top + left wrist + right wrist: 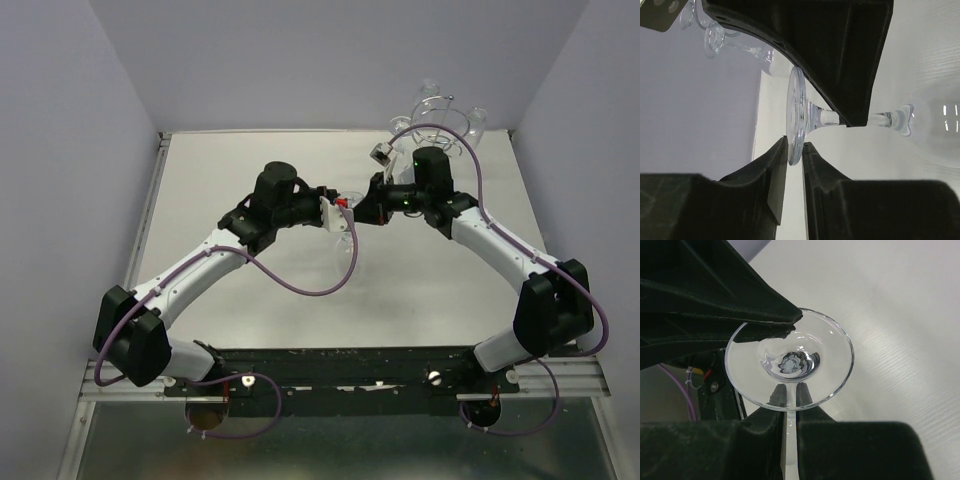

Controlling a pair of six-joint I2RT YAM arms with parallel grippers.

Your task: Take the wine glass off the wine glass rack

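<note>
Wine glass (345,222): I count one off the rack, hanging upside down in the air between my two claws, above the table (400,290). It is clear and thin-walled, with a flat round foot (790,360), a slim stem (827,118) and a wide bowl (935,130).

The left claw (827,134) is closing on the foot's rim. The right claw's matte black finger (840,50) lies across the stem just beyond the foot. The left claw's two fingers have a narrow gap between them, and the foot's rim sits at that gap. The right claw (791,367) pinches the stem just beyond the foot.

The wine glass rack (447,118) stands beyond the right claw, at the far edge of the table. It is a single stand of shiny thin wire with a ring top. At least two more clear glasses (715,40) hang on it; I cannot count them exactly.

The overhead view shows both arms meeting and the two purple cables (300,288). The left wrist view shows the foot edge-on with the stem and bowl stretching away. The right wrist view shows the foot face-on as a full circle, and there the bowl is lost behind it.
</note>
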